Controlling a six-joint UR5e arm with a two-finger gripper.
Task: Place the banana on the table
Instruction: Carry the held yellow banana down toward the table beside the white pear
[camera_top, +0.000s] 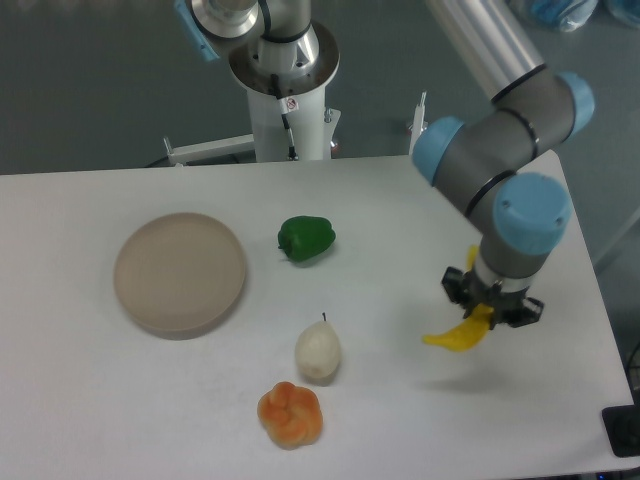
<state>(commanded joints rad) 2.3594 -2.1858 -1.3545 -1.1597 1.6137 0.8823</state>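
Yellow banana (457, 337): pinched in the gripper (490, 311), apparently above the table (400, 220).
Left: lowering, release.

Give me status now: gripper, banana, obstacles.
Gripper shut on banana. Banana above table, right of pear. Nothing directly below it.

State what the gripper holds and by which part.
The gripper holds the banana by its middle; the ends stick out on either side above the table.
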